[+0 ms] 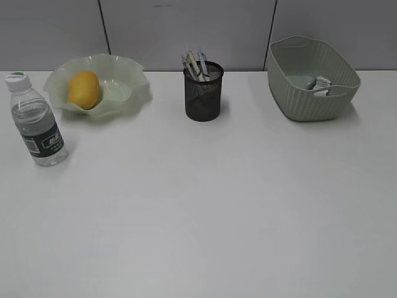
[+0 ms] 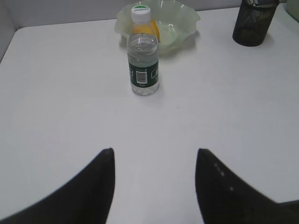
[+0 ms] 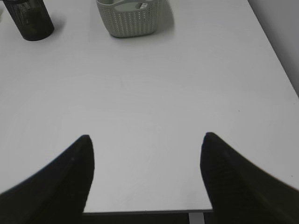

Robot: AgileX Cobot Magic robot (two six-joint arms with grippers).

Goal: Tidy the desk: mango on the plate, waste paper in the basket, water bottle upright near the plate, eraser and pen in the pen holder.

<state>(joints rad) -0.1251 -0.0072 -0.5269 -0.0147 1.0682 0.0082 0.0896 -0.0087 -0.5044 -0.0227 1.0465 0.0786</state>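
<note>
The mango (image 1: 83, 89) lies in the wavy-rimmed green plate (image 1: 127, 87) at the back left; both show in the left wrist view, mango (image 2: 154, 31) and plate (image 2: 180, 28). The water bottle (image 1: 37, 121) stands upright in front of the plate, also in the left wrist view (image 2: 143, 58). The black mesh pen holder (image 1: 203, 93) holds pens (image 1: 195, 64); the eraser is hidden. The waste paper (image 1: 321, 85) lies in the basket (image 1: 304, 99). My left gripper (image 2: 154, 151) is open and empty, well short of the bottle. My right gripper (image 3: 145, 136) is open and empty above the desk's front edge.
The white desk (image 1: 205, 205) stretches bare in front of the objects. In the right wrist view the basket (image 3: 131, 21) and pen holder (image 3: 32, 21) stand far ahead, and the desk's front edge (image 3: 145, 211) lies between the fingers. A grey panelled wall runs behind.
</note>
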